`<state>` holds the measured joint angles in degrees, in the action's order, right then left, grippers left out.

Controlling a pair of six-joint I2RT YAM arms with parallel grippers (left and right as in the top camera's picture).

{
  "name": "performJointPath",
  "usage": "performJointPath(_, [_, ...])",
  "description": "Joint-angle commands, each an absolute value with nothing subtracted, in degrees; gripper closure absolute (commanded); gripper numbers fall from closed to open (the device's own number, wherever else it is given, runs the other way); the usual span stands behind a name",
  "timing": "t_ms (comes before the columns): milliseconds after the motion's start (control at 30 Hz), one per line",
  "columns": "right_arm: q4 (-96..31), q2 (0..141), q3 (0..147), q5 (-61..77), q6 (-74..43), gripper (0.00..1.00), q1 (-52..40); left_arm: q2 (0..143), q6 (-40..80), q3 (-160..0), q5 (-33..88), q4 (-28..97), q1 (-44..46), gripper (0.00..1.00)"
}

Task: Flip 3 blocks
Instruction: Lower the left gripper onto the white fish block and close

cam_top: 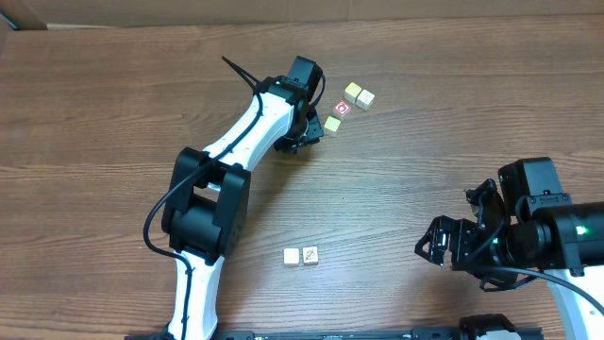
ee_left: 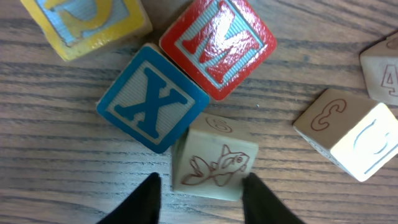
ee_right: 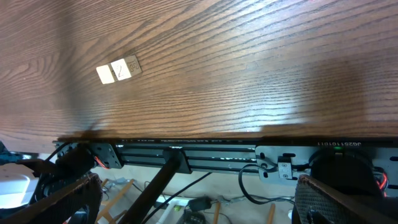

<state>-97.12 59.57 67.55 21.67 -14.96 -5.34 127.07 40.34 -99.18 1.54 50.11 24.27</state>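
Observation:
In the left wrist view a pale cream block with a reddish fish drawing lies on the wood between my left gripper's black fingers. The right finger is at the block's corner and the left one stands a little off it, so the jaws are open around it. In the overhead view this gripper is at the cluster of blocks at the back, and I cannot pick out the fish block there. Two more pale blocks lie side by side near the front, one with a diagonal mark. My right gripper is open and empty.
Against the fish block sit a blue X cube and a red M cube, with a yellow-and-blue cube beyond. A cream C cube and another pale cube lie to the right. The table's front edge and rail run below my right gripper.

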Motion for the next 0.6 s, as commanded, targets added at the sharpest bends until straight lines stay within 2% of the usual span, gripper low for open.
performJointPath(0, [-97.03,59.09,68.69,22.09,-14.59,0.0,-5.63,128.79,40.66,-100.66,1.54,49.89,24.34,0.72])
performJointPath(233, [-97.03,59.09,68.69,22.11,-14.59,0.0,-5.63,128.79,39.03,-100.66,1.61,49.23,24.29,0.75])
performJointPath(400, [-96.99,59.09,68.69,22.09,-14.61,0.0,-5.63,128.79,35.22,-100.66,3.03,49.71,24.47,0.83])
performJointPath(567, [-96.99,59.09,68.69,22.09,-14.61,0.0,-5.63,128.64,32.25,-100.86,3.46,52.05,24.77,0.8])
